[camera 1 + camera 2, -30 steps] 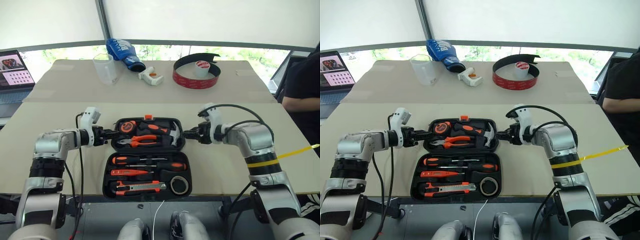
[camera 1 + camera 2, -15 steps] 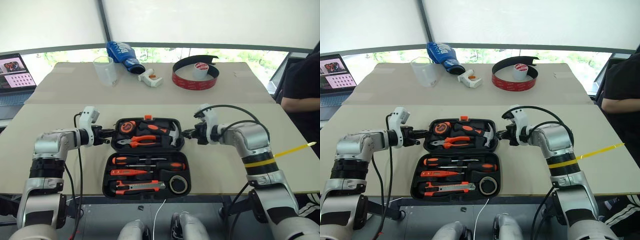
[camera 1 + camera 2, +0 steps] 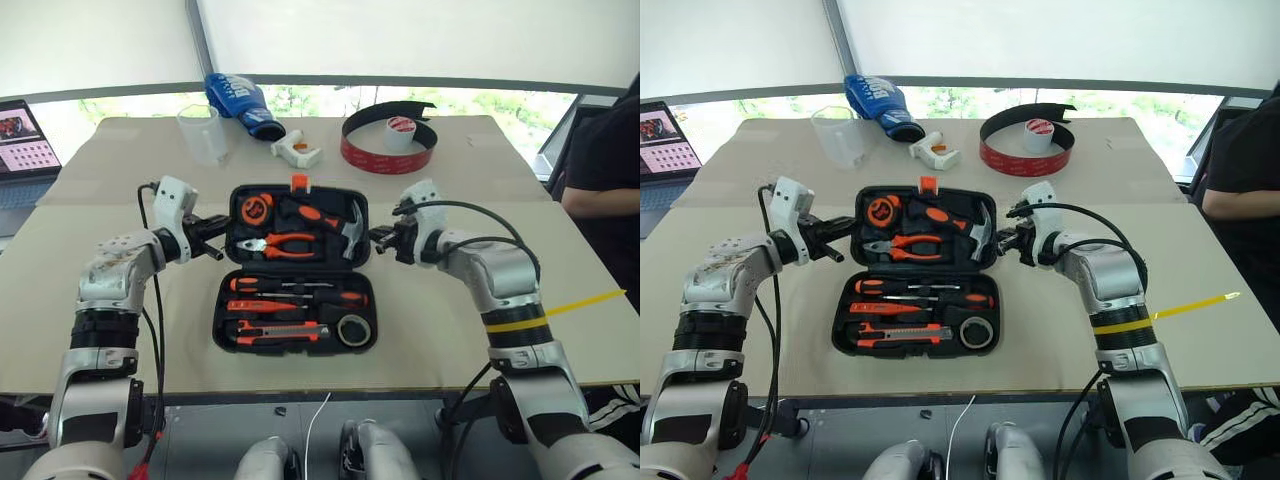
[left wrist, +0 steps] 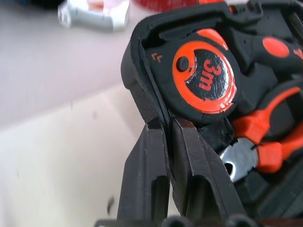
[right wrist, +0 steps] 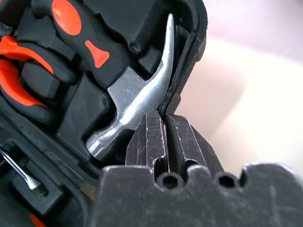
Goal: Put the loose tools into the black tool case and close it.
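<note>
Tool case (image 3: 296, 268) lies open mid-table (image 3: 90, 330), tools (all slotted, it seems) inside. Left end effector (image 3: 215, 249) and right end effector (image 3: 380, 238) each pinch a lid edge; closing calls for swinging both evenly toward the base.

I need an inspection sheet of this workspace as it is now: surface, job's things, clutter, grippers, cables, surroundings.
Surface: beige table top.
Job's things: flat black plastic tool case open, far half raised; screwdrivers, orange utility knife and dark tape roll in slots.
Clutter: clear plastic cup, blue bag, white gun-shaped tool, red-and-black tape coil.
Grippers: left gripper and right gripper shut on the lid's side edges.
Cables: black wires on both forearms.
Surroundings: laptop, seated person.
</note>
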